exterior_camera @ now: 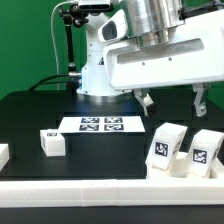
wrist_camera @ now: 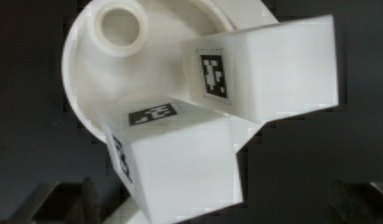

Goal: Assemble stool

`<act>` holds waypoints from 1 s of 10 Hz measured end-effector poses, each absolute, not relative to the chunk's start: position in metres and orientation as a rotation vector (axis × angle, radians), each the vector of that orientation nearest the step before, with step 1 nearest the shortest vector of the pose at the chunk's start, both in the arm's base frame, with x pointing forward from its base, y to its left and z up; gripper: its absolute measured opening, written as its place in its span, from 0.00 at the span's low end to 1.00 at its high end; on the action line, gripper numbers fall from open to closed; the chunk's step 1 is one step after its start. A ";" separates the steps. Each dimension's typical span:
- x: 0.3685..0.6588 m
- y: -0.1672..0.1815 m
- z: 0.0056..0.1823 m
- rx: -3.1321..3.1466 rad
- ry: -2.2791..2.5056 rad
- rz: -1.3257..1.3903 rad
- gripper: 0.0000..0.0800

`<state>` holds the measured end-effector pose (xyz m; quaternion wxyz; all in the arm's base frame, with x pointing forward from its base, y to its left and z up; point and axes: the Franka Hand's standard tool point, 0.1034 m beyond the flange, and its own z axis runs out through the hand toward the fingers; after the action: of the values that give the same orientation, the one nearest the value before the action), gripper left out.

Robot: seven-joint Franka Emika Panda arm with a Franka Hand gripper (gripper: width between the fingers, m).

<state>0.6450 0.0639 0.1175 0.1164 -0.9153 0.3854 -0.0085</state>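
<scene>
Green wall is filling the background behind a black bench (exterior_camera: 30, 115) in the exterior view. The claw (exterior_camera: 173, 103) is hanging with its fingers spread wide and nothing between them, directly above an upright leg (exterior_camera: 168, 150) and a second upright leg (exterior_camera: 203, 152), which are standing side by side toward the exterior view's right. A loose leg (exterior_camera: 52, 142) is sitting alone on the bench, well apart from the claw, off toward the exterior view's left and past the marker board (exterior_camera: 100, 124) that is lying between them. That gap is probably what the next move is turning on: if the loose leg is the next part wanted, the claw is facing a long sideways trip across the marker board. The loose leg is looking squat, so its long axis is hard to tell.

From the wrist view, the round seat (wrist_camera: 99, 90) is lying flat below the camera, with the two legs rising from it and one empty hole showing. The nearer leg is sitting roughly between the two dim finger shapes.
</scene>
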 end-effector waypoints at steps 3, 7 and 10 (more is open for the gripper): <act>0.643 0.068 0.116 -2.914 0.589 -0.081 0.81; 0.643 0.070 0.115 -2.989 0.151 -0.115 0.81; 0.642 0.068 0.112 -3.038 -0.263 -0.133 0.81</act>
<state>0.6418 0.0683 0.1122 0.0448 -0.9943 -0.0860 -0.0434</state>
